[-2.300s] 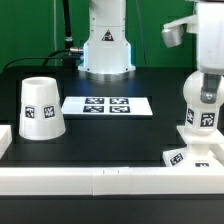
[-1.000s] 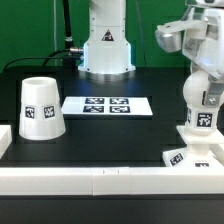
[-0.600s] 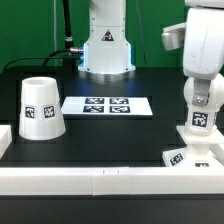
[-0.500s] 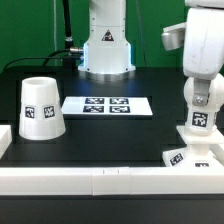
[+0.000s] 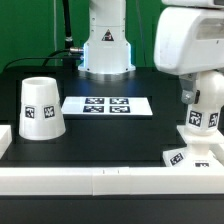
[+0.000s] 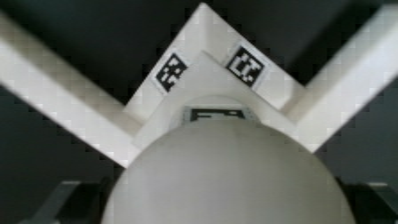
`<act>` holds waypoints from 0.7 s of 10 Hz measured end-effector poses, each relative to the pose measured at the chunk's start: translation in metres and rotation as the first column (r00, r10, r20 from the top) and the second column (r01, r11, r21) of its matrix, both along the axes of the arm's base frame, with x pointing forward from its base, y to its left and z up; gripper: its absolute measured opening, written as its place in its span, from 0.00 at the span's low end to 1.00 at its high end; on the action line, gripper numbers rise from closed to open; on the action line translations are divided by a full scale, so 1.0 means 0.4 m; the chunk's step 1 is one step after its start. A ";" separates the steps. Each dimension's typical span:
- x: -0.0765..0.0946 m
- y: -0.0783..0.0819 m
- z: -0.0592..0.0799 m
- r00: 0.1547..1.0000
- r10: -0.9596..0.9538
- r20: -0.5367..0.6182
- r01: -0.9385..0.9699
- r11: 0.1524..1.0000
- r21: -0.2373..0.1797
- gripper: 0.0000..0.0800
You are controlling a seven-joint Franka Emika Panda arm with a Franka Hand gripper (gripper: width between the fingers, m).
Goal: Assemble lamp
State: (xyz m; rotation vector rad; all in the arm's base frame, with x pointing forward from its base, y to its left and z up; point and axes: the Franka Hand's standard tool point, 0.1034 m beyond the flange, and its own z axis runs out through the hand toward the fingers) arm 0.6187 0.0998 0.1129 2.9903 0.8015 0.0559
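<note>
Fingers, apart or clamped I cannot tell: wrist view fills with bulb (image 6: 222,175), exterior view adds shade (image 5: 40,107).

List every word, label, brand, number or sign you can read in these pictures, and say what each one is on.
No words, brands or numbers can be read.
shade: a black-and-white square tag, pattern only.
marker board: two rows of square tags, pattern only.
bulb: a square tag, pattern only.
base: square tags, pattern only.
robot pedestal: a small dark mark, too blurred to read.
</note>
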 end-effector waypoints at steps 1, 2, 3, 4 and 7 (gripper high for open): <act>0.000 0.001 0.000 0.993 -0.121 0.003 0.121 0.993 0.010 0.72; 0.002 0.002 0.001 0.968 -0.251 0.004 0.251 0.968 0.028 0.72; 0.003 0.000 0.000 0.943 -0.332 0.002 0.332 0.942 0.042 0.72; 0.003 0.001 0.001 0.925 -0.380 0.002 0.380 0.924 0.045 0.72; 0.004 -0.001 0.000 0.836 -0.548 -0.007 0.548 0.835 0.060 0.72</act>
